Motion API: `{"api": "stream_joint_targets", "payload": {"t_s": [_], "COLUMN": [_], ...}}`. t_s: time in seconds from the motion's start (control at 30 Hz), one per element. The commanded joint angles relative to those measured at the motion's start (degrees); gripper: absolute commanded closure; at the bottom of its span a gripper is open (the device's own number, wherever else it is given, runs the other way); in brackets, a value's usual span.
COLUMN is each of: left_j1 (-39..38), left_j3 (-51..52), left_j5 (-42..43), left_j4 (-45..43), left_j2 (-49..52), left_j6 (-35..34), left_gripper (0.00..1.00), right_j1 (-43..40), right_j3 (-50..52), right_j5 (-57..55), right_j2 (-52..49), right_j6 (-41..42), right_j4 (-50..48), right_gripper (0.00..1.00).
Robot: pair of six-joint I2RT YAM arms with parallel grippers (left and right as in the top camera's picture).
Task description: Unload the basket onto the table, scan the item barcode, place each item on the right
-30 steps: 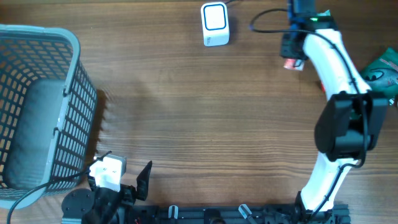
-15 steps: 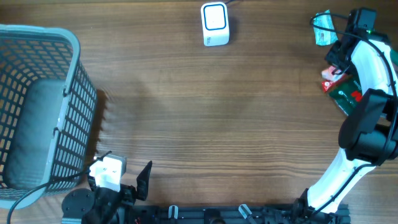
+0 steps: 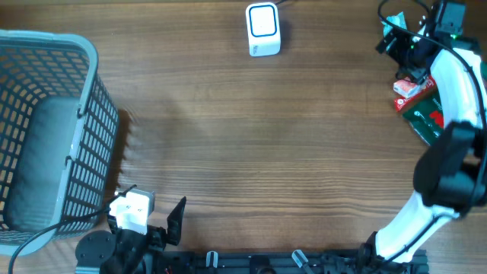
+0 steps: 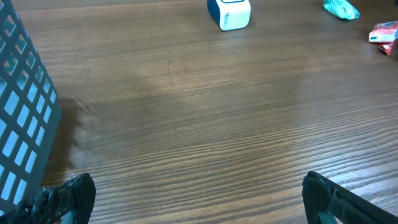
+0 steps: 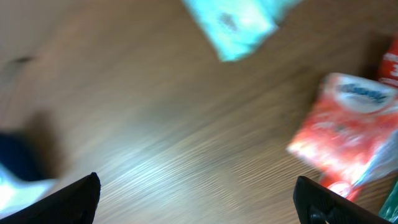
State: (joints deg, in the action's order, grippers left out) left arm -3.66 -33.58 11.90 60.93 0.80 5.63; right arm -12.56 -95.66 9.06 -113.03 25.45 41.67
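I watched the right gripper [image 5: 196,186] hang open and empty over the wooden counter [image 3: 266,137], the crinkly red-and-white plastic packet [image 5: 342,124] lying just beside it, well apart from the white blue-faced box scanner [image 3: 263,29], while the left gripper [image 4: 196,186] gaped empty too.

Right arm [image 3: 453,84]: glossy white tube links, bulky black joint housing [image 3: 449,171], thin black cable [image 3: 389,11] at wrist. Left arm [image 3: 114,247]: black body, white boxy module [image 3: 131,211], black lead [image 3: 53,227]. Fingers [image 4: 339,199]: dark, matte.
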Motion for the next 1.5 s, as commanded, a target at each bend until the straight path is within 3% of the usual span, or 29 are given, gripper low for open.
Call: {"api": "stream_joint_targets", "payload": {"t_s": [0.0, 0.3, 0.6, 0.8, 1.0, 1.2, 1.3, 1.47], "left_j1": [0.0, 0.0, 0.0, 0.0, 0.0, 0.0, 0.0, 0.0], "left_j3": [0.0, 0.0, 0.0, 0.0, 0.0, 0.0, 0.0, 0.0], "left_j5": [0.7, 0.7, 0.7, 0.7, 0.7, 0.7, 0.7, 0.7], "left_j4": [-0.1, -0.1, -0.1, -0.1, -0.1, -0.1, -0.1, -0.1], "left_j2": [-0.3, -0.3, -0.3, -0.3, -0.3, -0.3, -0.3, -0.3], "left_j6": [-0.5, -0.5, -0.5, -0.5, -0.5, -0.5, -0.5, -0.5], "left_gripper": [0.0, 0.0, 0.0, 0.0, 0.0, 0.0, 0.0, 0.0], "right_j1": [4.0, 9.6, 9.7, 9.7, 9.7, 9.9, 9.9, 9.9], "right_j3": [-0.3, -0.3, -0.3, -0.3, -0.3, 3.4, 18.7, 45.7], "right_j5": [4.9, 5.0, 0.0, -0.1, -5.7, -5.1, -1.4, 0.1], "right_j2": [12.3, 31.7, 52.6, 59.6, 60.2, 62.0, 70.1, 84.7], "right_j6": [-0.8, 0.2, 0.3, 0.1, -2.7, -16.1, -22.9, -22.6], "right_j4": [2.1, 18.1, 31.9, 39.4, 44.7, 31.5, 11.0, -19.2], "right_gripper": [0.01, 0.0, 0.0, 0.0, 0.0, 0.0, 0.0, 0.0]}}
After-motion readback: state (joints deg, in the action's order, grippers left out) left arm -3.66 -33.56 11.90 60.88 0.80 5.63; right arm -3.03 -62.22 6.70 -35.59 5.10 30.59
